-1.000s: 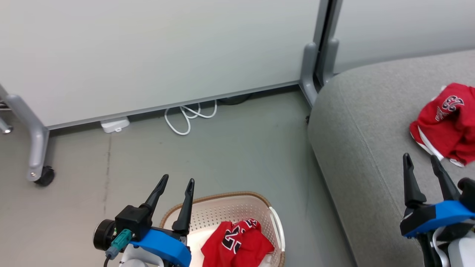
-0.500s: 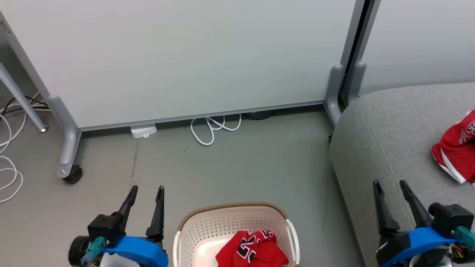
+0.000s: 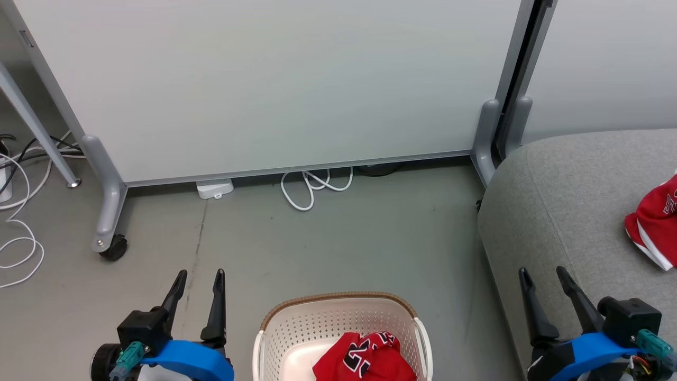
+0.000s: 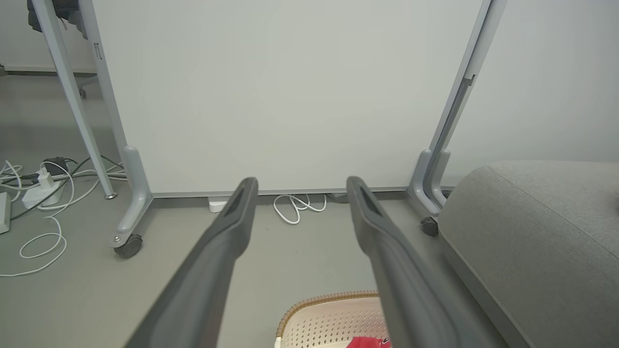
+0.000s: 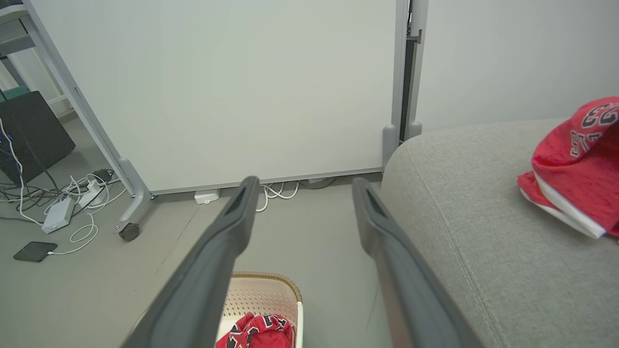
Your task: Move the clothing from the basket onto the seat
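Starting at the far left, loose white cables (image 3: 21, 248) are seen on the grey floor (image 3: 370, 243) beside the castered foot (image 3: 108, 211) of a pale partition panel (image 3: 264, 79). The left gripper (image 3: 201, 273) is held low over bare floor, its two dark fingers spread apart with nothing between them. Just to its right the basket (image 3: 338, 300) is set on the floor. One red jersey (image 3: 365, 360) is bunched inside it, with black numerals showing. A coiled white cord (image 3: 312, 185) is laid at the panel's base behind the basket. Further right, the seat (image 3: 571, 201) is found near the basket but apart from it. The right gripper (image 3: 542, 271) is seen against the seat's near edge, its fingers likewise parted and empty. A second red jersey (image 3: 653, 227) is crumpled on the cushion at the far right, apart from that gripper.
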Available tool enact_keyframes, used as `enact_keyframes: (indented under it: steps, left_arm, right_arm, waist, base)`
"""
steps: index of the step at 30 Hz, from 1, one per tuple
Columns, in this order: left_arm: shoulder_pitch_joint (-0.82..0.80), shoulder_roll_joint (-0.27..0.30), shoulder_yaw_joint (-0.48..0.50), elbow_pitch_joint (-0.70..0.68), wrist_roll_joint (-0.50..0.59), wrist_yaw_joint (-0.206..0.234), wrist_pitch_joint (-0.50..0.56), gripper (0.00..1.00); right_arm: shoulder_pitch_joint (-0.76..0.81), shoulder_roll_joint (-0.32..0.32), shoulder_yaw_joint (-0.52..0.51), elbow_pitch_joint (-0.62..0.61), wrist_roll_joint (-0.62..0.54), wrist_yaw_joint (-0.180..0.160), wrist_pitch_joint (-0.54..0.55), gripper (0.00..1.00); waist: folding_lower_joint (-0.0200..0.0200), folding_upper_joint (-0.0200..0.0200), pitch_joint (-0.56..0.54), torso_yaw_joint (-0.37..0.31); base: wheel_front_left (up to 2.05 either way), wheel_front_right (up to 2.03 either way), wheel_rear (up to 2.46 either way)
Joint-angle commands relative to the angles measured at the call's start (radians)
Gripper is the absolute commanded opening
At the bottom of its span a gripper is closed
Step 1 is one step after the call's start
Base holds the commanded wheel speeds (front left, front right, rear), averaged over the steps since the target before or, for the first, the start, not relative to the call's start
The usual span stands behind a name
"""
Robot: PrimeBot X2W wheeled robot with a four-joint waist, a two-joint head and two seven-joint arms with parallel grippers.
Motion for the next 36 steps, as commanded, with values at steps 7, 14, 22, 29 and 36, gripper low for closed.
enact_keyframes:
  steps: [7, 14, 22, 29, 36]
  left_arm:
    - [0.007, -0.011, 0.011, 0.001, 0.013, -0.001, -0.005, 1.00]
    - [0.006, -0.014, 0.010, 0.003, 0.010, -0.001, -0.005, 1.00]
    - [0.009, -0.017, 0.009, -0.003, 0.013, -0.001, -0.005, 1.00]
    - [0.003, -0.016, -0.011, 0.006, 0.005, -0.001, -0.005, 1.00]
    - [-0.056, -0.019, -0.048, 0.037, -0.006, -0.001, -0.005, 1.00]
  right_arm:
    - [0.017, 0.003, 0.011, -0.007, 0.000, 0.000, 0.004, 1.00]
    - [0.016, 0.003, 0.013, -0.006, -0.004, 0.000, 0.007, 1.00]
    - [0.008, 0.003, 0.018, -0.003, -0.007, 0.000, 0.004, 1.00]
    - [-0.016, -0.007, 0.045, 0.001, 0.003, 0.000, -0.001, 1.00]
    - [-0.086, -0.025, 0.097, -0.020, 0.004, 0.000, 0.002, 1.00]
  waist:
    - [0.0000, -0.0001, 0.002, 0.000]
    - [0.0000, -0.0001, 0.003, -0.005]
    - [0.0000, -0.0001, 0.010, -0.014]
    - [0.0000, -0.0001, 0.041, -0.055]
    - [0.0000, -0.0001, 0.152, -0.132]
  base:
    - [0.00, 0.00, 0.00]
    - [0.00, 0.00, 0.00]
    - [0.00, 0.00, 0.00]
    - [0.00, 0.00, 0.00]
    - [0.00, 0.00, 0.00]
